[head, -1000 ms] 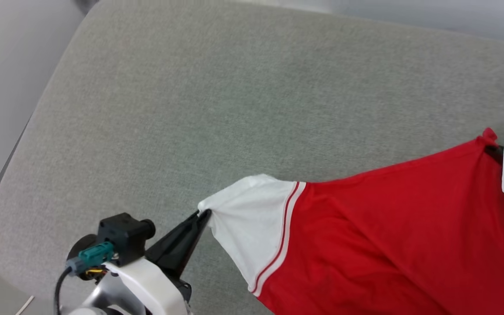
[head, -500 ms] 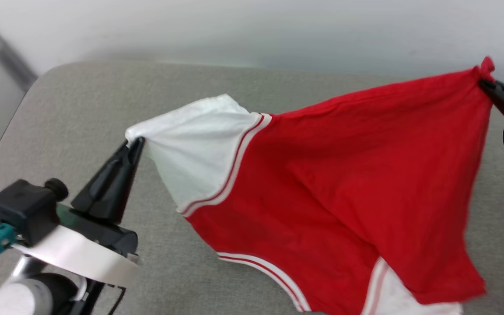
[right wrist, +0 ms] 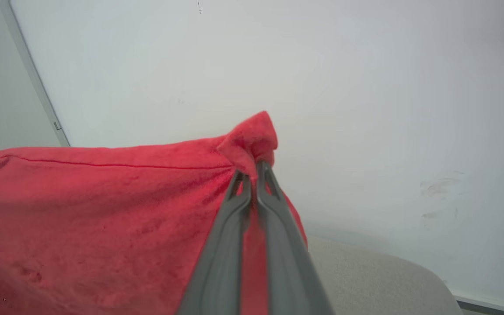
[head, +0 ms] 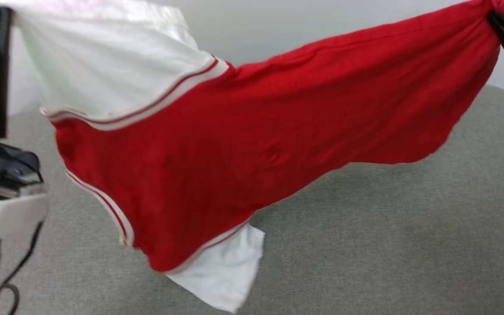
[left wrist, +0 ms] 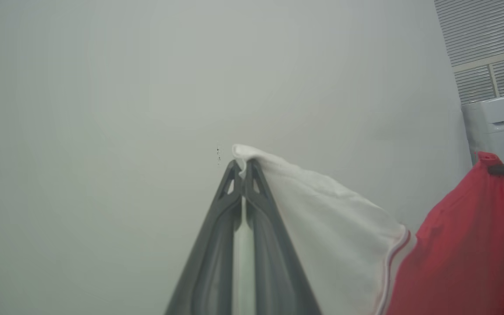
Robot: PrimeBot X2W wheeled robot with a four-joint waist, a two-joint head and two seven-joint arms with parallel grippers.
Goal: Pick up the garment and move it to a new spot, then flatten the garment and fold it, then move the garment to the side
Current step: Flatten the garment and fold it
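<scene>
Finding: the garment [head: 252,131] is hanging in the air above the grey cushion [head: 387,245], stretched as a sagging sheet between the two claws. No red cloth is lying on the cushion.

Grips: the left claw [left wrist: 244,168] is clenching the tip of a white sleeve [head: 103,74], fingers pressed together on the cloth. The right claw [right wrist: 252,173] is pinching a bunched red corner at the hem end, jaws likewise closed on fabric. Both claws are holding well above the cushion, against the pale wall [right wrist: 365,87] behind it.

Orientation: the long axis is running from one claw to the other, across the cushion's width. The sleeve end is pointing toward the cushion's left side and the hem end toward its right. The second sleeve [head: 225,275] is dangling from the low edge toward the cushion; whether it is touching cannot be told.

Assessment: the first step, lifting and carrying to a new spot, appears to be in hand; flattening and folding are not yet begun.

Next move, as judged: both claws lowering together with the span kept taut, so that the body is laid out flat. The dangling sleeve is at risk of tucking under the red panel on landing.
</scene>
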